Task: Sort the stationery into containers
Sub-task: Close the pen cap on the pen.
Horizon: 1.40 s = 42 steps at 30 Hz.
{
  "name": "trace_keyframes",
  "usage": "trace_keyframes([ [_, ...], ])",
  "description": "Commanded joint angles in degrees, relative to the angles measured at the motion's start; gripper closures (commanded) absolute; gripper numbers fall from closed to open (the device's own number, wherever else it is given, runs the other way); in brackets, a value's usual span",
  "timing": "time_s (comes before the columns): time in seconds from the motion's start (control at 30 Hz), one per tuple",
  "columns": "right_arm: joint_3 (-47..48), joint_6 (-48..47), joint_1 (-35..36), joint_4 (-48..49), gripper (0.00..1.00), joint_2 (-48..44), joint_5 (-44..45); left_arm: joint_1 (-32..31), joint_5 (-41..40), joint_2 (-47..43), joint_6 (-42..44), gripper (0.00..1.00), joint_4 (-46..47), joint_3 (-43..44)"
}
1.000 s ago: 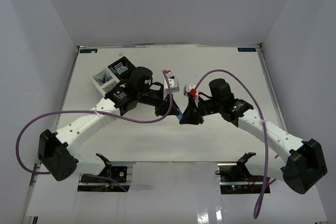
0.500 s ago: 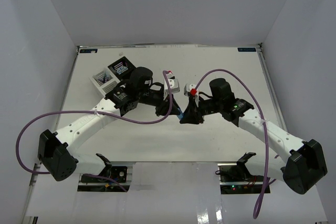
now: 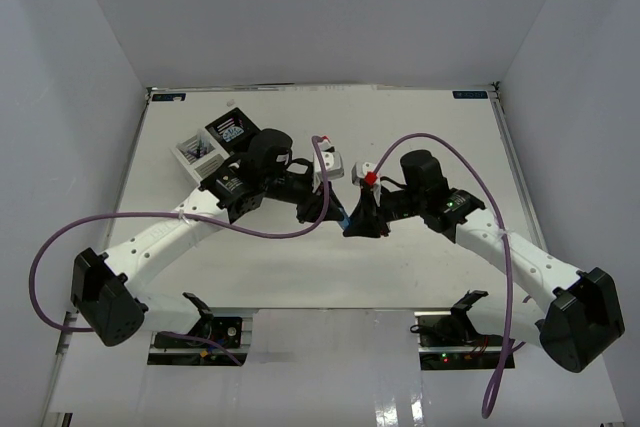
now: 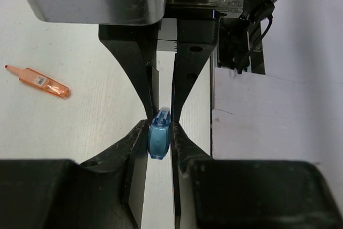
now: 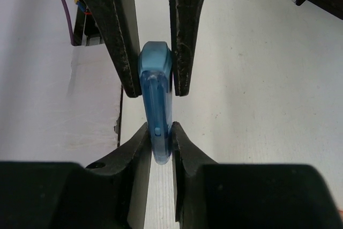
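**Both claws clamping one blue highlighter, right of the organiser cluster**

The organiser cluster is sitting at the far left of the desk. Its white compartment is joined on the near-left of its black compartment. A blue-white patch is showing in the black one. Dark bits are showing in the white one, too small to name.

The left arm is reaching out from its base. It is passing just beside the cluster on the near side and ending to the right of it. The left claw is sitting right of the cluster and nearer the bases, closed on the blue highlighter. In the left wrist view its pads are pressing both sides of the highlighter's end.

The highlighter is lying between the two claws, well right of the cluster and apart from it, in no compartment. It is not touching the desk.

The right claw is facing the left one from farther right of the cluster and is also clamped on the highlighter. In the right wrist view its fingertips are squeezing the barrel, while the opposing fingers are pinching the cap end. The right arm is running back to its base, farthest from the cluster.

An orange highlighter is lying flat on the desk, left of the claw in the left wrist view and touching nothing. Its place relative to the cluster cannot be told.
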Motion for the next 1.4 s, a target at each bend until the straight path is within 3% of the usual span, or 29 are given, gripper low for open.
trace_keyframes([
  [0.0, 2.92, -1.26, -0.5, 11.2, 0.92, -2.83, -1.27, -3.1, 1.29, 1.72, -1.19, 0.7, -7.61, 0.13],
  [0.57, 2.66, -2.85, -0.42, 8.65, 0.92, -2.04, -1.62, -3.01, -1.97, 1.82, -1.98, 0.54, -9.02, 4.18],
  [1.03, 2.3, -4.78, -0.42, 5.93, 0.92, -0.37, -1.45, -3.01, -7.24, 2.51, 0.39, 0.56, -11.57, 12.79],
  [1.37, 2.13, -5.04, -0.41, 5.67, 0.92, -0.1, -1.01, -3.01, -7.5, 2.69, 2.94, 0.58, -13.32, 12.01],
])
